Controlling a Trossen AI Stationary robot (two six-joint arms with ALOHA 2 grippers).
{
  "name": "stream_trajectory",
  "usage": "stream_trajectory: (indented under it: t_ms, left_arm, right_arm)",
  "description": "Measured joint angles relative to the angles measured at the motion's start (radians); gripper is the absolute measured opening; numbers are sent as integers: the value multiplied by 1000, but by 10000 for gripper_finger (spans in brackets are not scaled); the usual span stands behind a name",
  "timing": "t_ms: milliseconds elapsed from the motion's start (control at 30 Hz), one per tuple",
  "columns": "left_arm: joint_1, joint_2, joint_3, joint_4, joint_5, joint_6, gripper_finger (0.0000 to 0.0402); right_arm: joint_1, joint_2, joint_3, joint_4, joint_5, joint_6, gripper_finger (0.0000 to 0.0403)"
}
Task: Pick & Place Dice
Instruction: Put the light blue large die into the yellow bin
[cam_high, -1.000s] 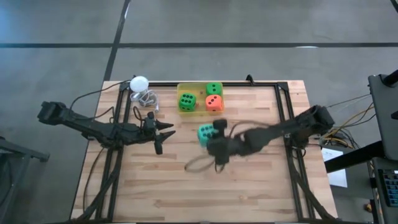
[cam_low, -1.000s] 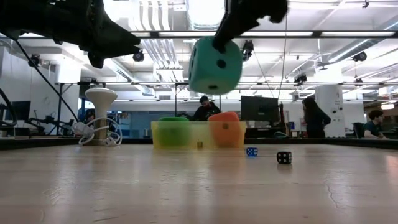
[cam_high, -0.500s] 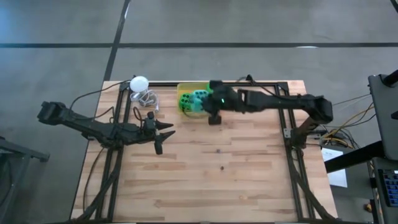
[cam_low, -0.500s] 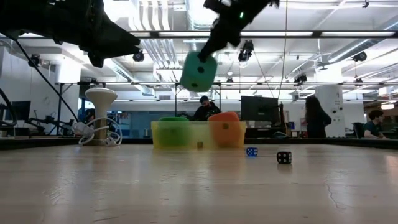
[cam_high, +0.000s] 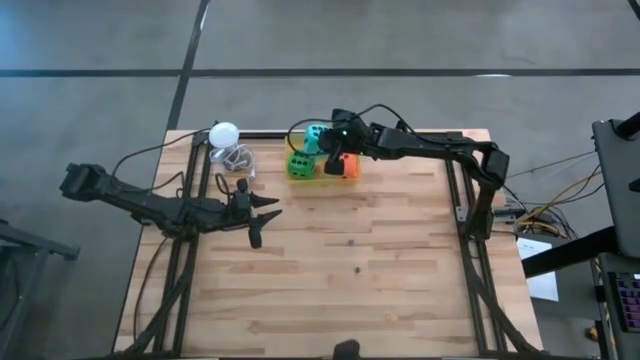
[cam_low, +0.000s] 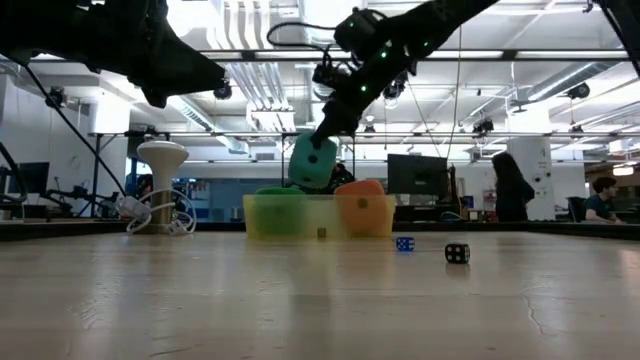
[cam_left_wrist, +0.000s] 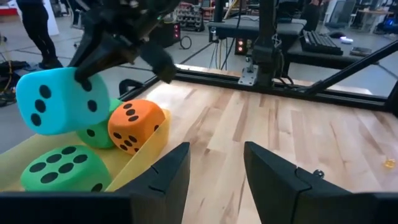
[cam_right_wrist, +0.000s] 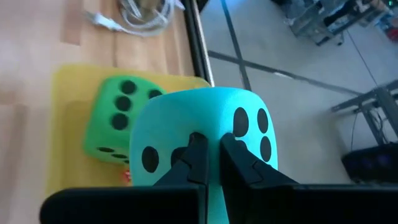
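Observation:
My right gripper (cam_high: 333, 141) is shut on the teal die (cam_high: 314, 139), which hangs above the yellow tray (cam_high: 293, 136) at the table's far edge. In the tray sit an orange die (cam_high: 347, 166) and a green die (cam_high: 300, 164). The left wrist view shows a second green die (cam_left_wrist: 98, 132) behind the orange die (cam_left_wrist: 134, 124). My left gripper (cam_high: 265, 222) is open, hovering over the table's left middle, apart from the tray. My right gripper pinches the teal die between its two fingers (cam_right_wrist: 196, 155) at an upper corner (cam_left_wrist: 81, 73), and the soft face (cam_right_wrist: 186, 140) dents in around them. The fingers slant down from the table's right. The die hangs tilted below them (cam_low: 313, 162), lifted clear above the tray.
A white ball (cam_high: 223, 133) on a stand and a coil of cable (cam_high: 233, 157) sit left of the tray. Two small dice, blue (cam_low: 404, 243) and black (cam_low: 457, 253), lie on the bare wood in the table's middle. A black frame runs along the table's far and side edges.
My right gripper has carried the teal die from above the table's middle toward the far edge, out over the yellow tray, and holds it close above the dice there. It has stayed shut on the die throughout.

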Motion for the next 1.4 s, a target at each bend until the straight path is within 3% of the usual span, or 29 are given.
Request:
stream_trajectory:
  t_ms: [400, 1400]
  left_arm:
    - [9, 0, 0, -30, 0, -3, 155]
    - [16, 0, 0, -28, 0, -3, 155]
  right_arm:
    - [-55, 123, 123, -131, 7, -5, 8]
    - [-55, 183, 141, -173, 10, -8, 8]
